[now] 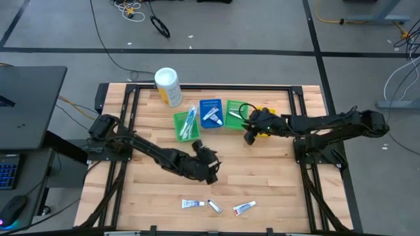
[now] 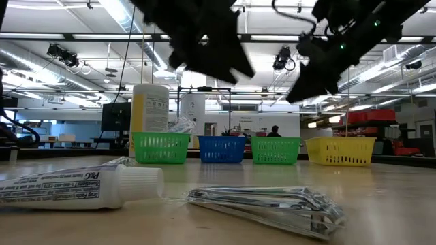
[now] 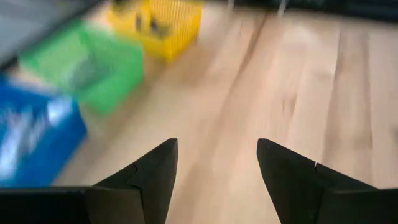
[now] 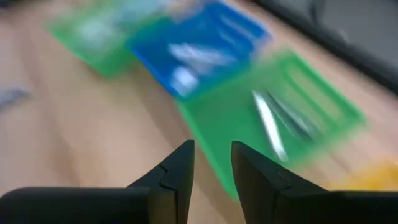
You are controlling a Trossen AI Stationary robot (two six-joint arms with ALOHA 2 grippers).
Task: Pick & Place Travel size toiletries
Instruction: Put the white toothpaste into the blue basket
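Note:
Three small toiletries lie flat near the table's near edge: a white toothpaste tube (image 1: pixel 193 204), a second small item (image 1: pixel 214 207) and another tube (image 1: pixel 244 208). The low view shows a white tube (image 2: pixel 82 185) and a silvery packet (image 2: pixel 266 204) up close. My left gripper (image 1: pixel 209 160) (image 3: pixel 217 155) hovers open over mid-table, holding nothing. My right gripper (image 1: pixel 250 136) (image 4: pixel 212 155) hangs just nearside of the right green bin (image 1: pixel 234 113), fingers a narrow gap apart and empty. That bin holds silvery packets (image 4: pixel 273 124).
Four bins stand in a row at the far side: a green one (image 1: pixel 186 125) holding toothbrushes, a blue one (image 1: pixel 210 113), the right green one and a yellow one (image 1: pixel 264 113) partly under my right arm. A white canister (image 1: pixel 167 86) stands at the far-left. Bare wood lies between the bins and the toiletries.

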